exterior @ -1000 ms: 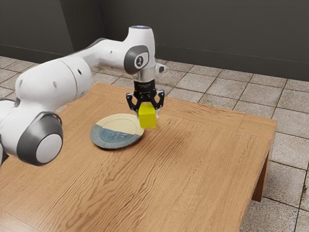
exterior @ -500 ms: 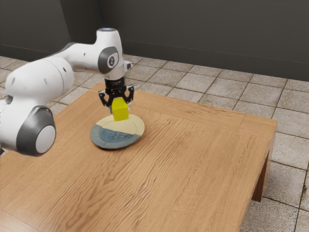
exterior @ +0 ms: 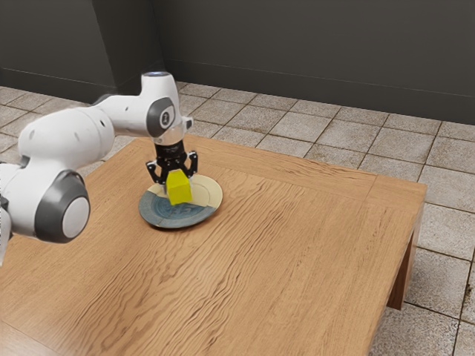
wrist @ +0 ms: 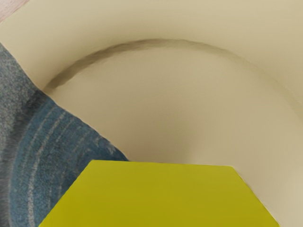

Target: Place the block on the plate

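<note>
Before you spreads a rectangular worktop of warm brown, streaky-grained wood (exterior: 297, 245), with a square wooden leg (exterior: 401, 274) at the exterior view's right. Beneath you see pale grey, mottled square floor tiles (exterior: 386, 141) with dark joints, meeting a smooth charcoal wall (exterior: 312, 44); its low strip is probably a skirting board.

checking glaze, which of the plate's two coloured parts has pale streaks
The blue part: pale curved lines cross it, while the cream part has none.

Yellow block (exterior: 179, 189): gripped in end effector (exterior: 177, 176), slightly tilted, over plate. Round plate (exterior: 175, 216): part cream, part blue, flat on desk (exterior: 297, 252).
</note>
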Controlling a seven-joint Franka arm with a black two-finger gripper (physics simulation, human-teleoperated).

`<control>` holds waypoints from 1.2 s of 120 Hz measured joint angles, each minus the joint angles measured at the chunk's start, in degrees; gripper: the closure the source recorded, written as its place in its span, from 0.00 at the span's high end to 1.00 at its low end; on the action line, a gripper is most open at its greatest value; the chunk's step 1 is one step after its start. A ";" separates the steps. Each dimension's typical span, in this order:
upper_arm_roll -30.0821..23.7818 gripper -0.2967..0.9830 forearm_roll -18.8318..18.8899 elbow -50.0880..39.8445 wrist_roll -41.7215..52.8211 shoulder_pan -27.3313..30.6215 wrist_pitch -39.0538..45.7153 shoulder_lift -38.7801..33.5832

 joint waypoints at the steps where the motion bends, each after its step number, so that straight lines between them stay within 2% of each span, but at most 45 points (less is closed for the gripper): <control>1: 0.00 0.51 0.00 0.00 0.00 0.00 0.03 0.07; 33: -0.82 0.56 -0.37 -0.02 -0.01 0.00 1.06 0.80; 67: -0.89 0.70 -0.57 -0.03 0.09 0.20 2.17 0.23; 113: -3.10 0.76 -0.66 -6.76 0.54 -1.01 -0.62 -13.49; 144: -4.78 0.76 -0.66 -10.61 3.77 -5.77 -6.73 -20.78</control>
